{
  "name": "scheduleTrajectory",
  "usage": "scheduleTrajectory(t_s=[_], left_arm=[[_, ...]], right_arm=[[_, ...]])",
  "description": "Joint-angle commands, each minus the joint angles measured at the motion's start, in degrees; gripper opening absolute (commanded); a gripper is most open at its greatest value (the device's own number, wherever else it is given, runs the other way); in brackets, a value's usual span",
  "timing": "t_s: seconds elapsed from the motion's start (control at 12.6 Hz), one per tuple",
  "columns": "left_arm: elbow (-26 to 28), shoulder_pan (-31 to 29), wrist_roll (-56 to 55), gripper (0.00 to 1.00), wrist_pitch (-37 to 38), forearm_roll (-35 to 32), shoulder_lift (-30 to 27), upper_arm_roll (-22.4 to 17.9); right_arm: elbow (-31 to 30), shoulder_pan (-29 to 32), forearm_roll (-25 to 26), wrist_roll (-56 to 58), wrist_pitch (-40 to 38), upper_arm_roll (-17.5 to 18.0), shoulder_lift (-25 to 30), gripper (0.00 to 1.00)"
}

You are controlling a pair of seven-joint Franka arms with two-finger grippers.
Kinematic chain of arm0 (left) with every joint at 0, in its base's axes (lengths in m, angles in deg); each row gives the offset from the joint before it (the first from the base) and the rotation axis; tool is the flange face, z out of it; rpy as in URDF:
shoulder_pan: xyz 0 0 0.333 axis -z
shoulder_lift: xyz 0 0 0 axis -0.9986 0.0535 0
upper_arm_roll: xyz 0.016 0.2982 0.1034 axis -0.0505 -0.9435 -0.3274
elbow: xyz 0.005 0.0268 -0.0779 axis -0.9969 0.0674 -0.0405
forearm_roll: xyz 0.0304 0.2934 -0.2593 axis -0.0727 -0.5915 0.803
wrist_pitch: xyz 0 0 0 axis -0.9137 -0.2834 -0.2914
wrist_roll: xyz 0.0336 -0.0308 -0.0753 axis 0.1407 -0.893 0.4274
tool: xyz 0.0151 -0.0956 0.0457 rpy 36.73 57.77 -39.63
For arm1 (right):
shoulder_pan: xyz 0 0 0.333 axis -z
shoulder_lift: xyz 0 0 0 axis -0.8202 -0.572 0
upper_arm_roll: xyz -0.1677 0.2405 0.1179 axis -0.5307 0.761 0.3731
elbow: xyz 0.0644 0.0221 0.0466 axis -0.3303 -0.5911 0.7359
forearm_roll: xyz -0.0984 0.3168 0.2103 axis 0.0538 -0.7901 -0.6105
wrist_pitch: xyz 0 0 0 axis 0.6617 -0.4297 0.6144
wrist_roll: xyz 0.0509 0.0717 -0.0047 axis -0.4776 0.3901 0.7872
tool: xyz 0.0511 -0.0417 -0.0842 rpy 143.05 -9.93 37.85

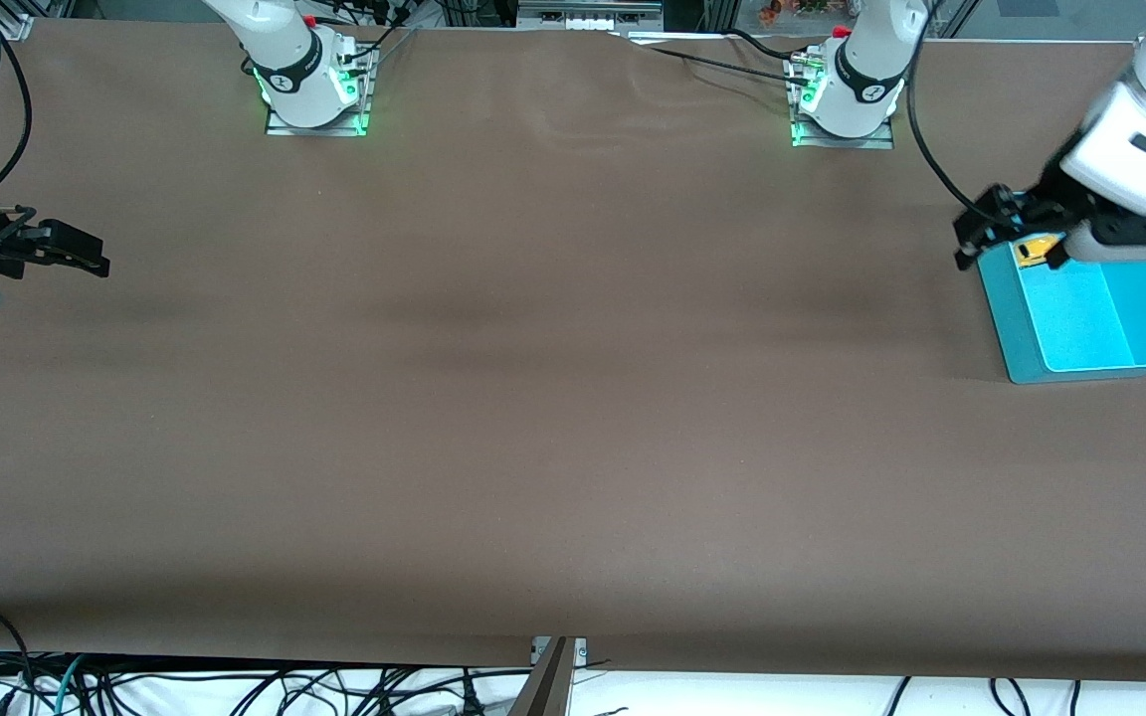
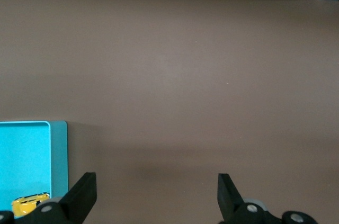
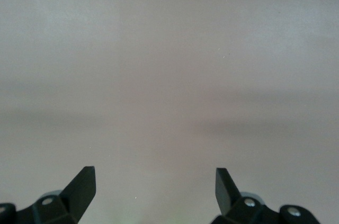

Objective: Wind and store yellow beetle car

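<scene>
Here, your left pincer (image 1: 1006, 244), fingers apart, hangs over the turquoise bin (image 1: 1090, 343) holding the yellow beetle car (image 1: 1036, 249) at the frame's right; your right pincer (image 1: 76, 254) waits apart at the frame's left.

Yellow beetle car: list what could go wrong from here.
1. The yellow beetle car lies in the turquoise bin, at the corner farthest from the front camera. The open left pincer hangs right over that corner, so a careless move could catch the rim or nudge the bin.
2. The car rests close to the bin wall, so it may be hard to grasp if it must be picked again.
3. The open right pincer waits at the right arm's end of the table, too distant to help quickly.
</scene>
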Motion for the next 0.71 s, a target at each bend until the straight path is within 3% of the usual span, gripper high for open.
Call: scheduleTrajectory(t_s=[0.0,0.63], left_arm=[[-2.31,-1.33,-0.43,1.0,1.95,0.46,0.89,0.39],[-2.31,-1.94,-0.78,1.0,5.38,0.55,1.6,0.39]], right_arm=[[1.02,0.36,-0.1,0.03,-0.11,0.23,-0.26,1.0],[1.02,0.18,-0.1,0.03,-0.11,0.23,-0.26,1.0]])
